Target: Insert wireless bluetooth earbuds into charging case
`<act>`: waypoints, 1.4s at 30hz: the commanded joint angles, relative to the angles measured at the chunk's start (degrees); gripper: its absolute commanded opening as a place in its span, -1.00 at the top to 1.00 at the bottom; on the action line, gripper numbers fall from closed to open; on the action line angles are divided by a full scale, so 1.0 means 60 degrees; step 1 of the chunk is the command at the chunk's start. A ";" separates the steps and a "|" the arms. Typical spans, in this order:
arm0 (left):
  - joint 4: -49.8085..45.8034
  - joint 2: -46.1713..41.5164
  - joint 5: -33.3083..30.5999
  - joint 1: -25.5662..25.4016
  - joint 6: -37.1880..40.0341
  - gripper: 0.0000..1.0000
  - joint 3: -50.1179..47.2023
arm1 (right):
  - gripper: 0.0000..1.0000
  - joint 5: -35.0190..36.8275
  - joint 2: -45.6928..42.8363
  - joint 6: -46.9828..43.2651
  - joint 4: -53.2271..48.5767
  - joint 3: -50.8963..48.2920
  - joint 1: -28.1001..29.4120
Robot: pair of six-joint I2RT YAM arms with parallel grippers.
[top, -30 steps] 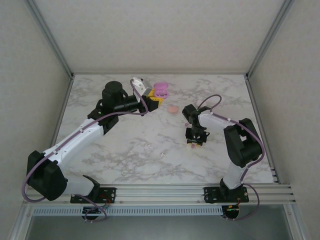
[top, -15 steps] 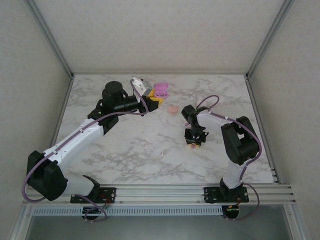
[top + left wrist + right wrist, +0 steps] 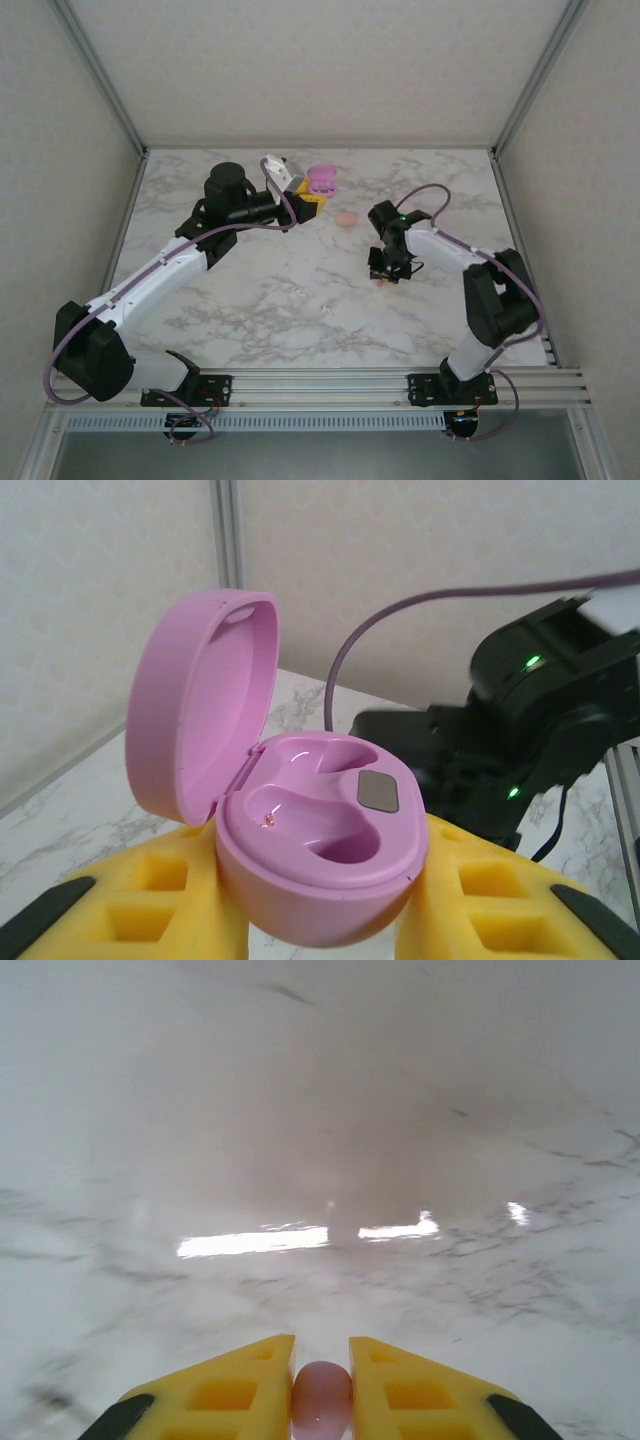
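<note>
Reaching the left arm (image 3: 160, 265) in a long diagonal from its base at the near left toward the far middle of the tabletop (image 3: 250, 300), with the wrist turned to the right. Clamping the pink charging case (image 3: 315, 880) in the left pincer (image 3: 306, 198), narrowed onto the lower shell from both sides by its yellow fingers (image 3: 130, 920). Holding the case lid-open: the lid (image 3: 200, 710) standing up from its hinge, at the left in the wrist view, the two wells facing upward, the long axis running along the fingers.

Bending the right arm (image 3: 450, 245) up from its base at the near right, over its elbow and back in toward the middle of the tabletop, the wrist angling down. Pinching a pinkish earbud (image 3: 322, 1400) in the right pincer (image 3: 383, 278), drawn almost closed around it. Carrying the bud with its long axis along the fingers and its rounded end pointing out toward the marble; touching the surface or just above it, impossible to tell. Leaving a peach-coloured rounded piece (image 3: 345, 217) lying on the tabletop between the two pincers.
</note>
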 commanded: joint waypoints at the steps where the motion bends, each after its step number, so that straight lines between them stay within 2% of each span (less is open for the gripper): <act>1: 0.0223 0.0153 0.0000 0.0102 -0.0061 0.54 0.0136 | 0.62 -0.1726 -0.1170 -0.0144 0.0672 0.0364 -0.0327; 8: 0.1025 0.0446 0.0090 0.0226 -0.0589 0.55 -0.0208 | 0.61 -0.6603 -0.2140 0.0416 0.2637 0.0633 -0.1514; 13: 0.1375 0.0565 0.0185 0.0278 -0.0839 0.55 -0.0407 | 0.62 -0.8725 -0.2223 0.0577 0.3321 0.1229 -0.1746; 18: 0.1481 0.0553 0.0244 0.0278 -0.0836 0.55 -0.0613 | 0.61 -1.0191 -0.2270 0.1084 0.4290 0.1700 -0.1821; 27: 0.1542 0.0537 0.0330 0.0236 -0.0657 0.55 -0.0788 | 0.60 -1.0955 -0.2179 0.1593 0.4724 0.2389 -0.1822; 42: 0.1607 0.0320 -0.0023 -0.0230 -0.0098 0.54 -0.0982 | 0.57 -0.9936 -0.1966 0.2133 0.4649 0.2913 -0.1807</act>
